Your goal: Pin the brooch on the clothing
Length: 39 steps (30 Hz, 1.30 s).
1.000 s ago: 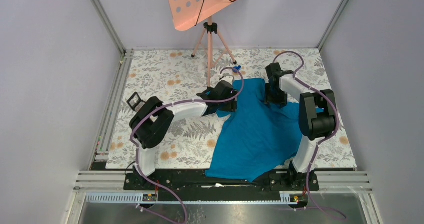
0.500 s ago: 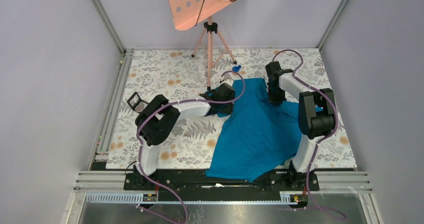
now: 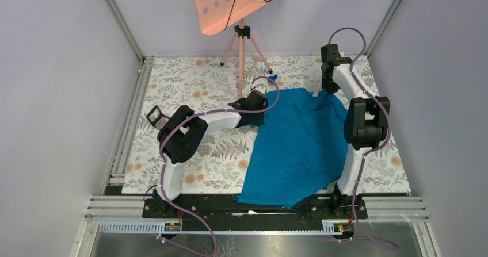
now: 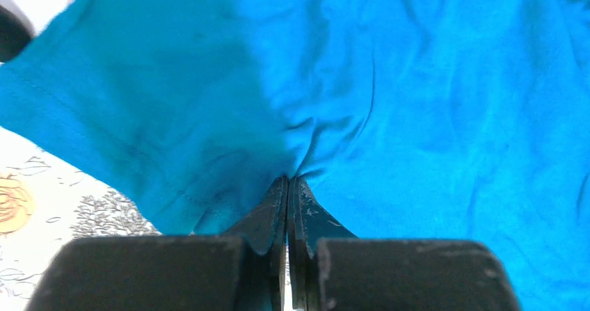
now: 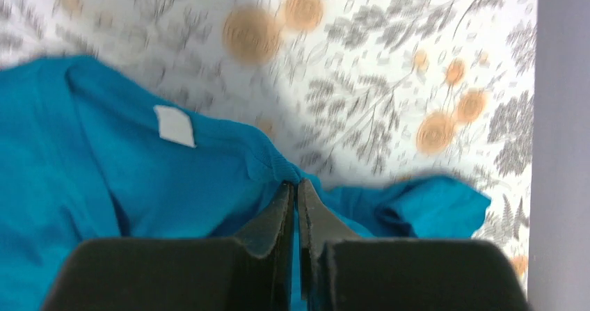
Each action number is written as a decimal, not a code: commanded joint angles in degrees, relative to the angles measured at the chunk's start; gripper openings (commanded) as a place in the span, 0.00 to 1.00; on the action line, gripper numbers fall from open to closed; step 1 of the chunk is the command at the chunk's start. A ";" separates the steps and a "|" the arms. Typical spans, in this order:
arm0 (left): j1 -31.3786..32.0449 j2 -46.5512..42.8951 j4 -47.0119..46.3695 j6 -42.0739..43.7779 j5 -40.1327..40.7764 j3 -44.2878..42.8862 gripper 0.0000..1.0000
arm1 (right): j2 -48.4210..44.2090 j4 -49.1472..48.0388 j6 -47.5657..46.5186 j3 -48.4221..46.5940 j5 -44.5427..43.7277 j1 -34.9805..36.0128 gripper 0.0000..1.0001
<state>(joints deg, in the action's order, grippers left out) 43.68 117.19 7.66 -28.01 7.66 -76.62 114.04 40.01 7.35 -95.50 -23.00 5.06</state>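
Across the right half of the counter, from near edge toward far edge, lies the teal T-shirt. I see my left tool clamped together on its left-side fabric, and my right tool pinched onto its collar edge near the far right corner.

**Two white-and-black arms, purple cables all over**

Here's the left arm: smooth white shell links, chunky black joint blocks, and a purple cable running along it. The right arm is its twin, with white links, black joints and a purple cable of its own. Both are bolted to a black base bar. Up close, the left gripper has black wedge-shaped fingers with pale scuffs. The right gripper has the same tapered, scratched black fingers on blocky black mounts.
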 commanded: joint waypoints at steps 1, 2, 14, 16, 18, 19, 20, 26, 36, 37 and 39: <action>-1.49 -1.47 0.04 1.99 -0.17 -1.46 0.00 | 7.97 1.08 -3.13 -9.77 -0.40 -2.52 0.00; -1.59 -1.41 0.33 2.26 -0.11 -2.00 0.00 | 9.55 1.18 -3.52 -11.84 -0.51 -2.71 0.00; -4.51 -4.38 1.05 4.15 1.12 -1.94 0.00 | 27.31 10.29 -7.09 -40.50 -3.02 -4.46 0.01; -4.81 -4.80 1.08 4.78 1.18 -2.40 0.00 | 27.63 10.17 -7.88 -41.89 -1.43 -4.50 0.17; -4.93 -5.22 1.04 5.44 1.13 -2.87 0.11 | 27.12 10.09 -8.93 -42.15 -0.67 -4.41 0.37; -4.92 -5.46 1.04 5.60 1.13 -3.07 0.17 | 26.62 10.20 -8.87 -41.96 -0.64 -4.46 0.45; -4.92 -5.75 1.00 5.91 1.13 -3.29 0.21 | 25.87 10.51 -8.73 -41.45 -0.62 -4.45 0.54; -5.01 -9.27 -0.06 5.70 0.72 -3.27 0.55 | 14.20 10.47 -5.07 -29.91 1.35 -4.53 0.77; -6.27 2.51 7.62 9.54 1.23 -18.68 0.68 | -12.65 0.30 3.19 8.69 10.39 -4.68 0.85; -6.43 3.96 7.97 9.72 1.06 -20.25 0.67 | -14.55 0.19 3.72 11.24 10.96 -4.70 0.85; -6.71 7.00 9.09 9.53 -0.01 -23.86 0.63 | -18.01 -0.23 4.61 15.78 11.88 -4.69 0.85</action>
<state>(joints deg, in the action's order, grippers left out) 37.85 118.30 13.43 -19.92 8.16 -94.45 101.67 42.68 8.10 -86.30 -14.94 0.62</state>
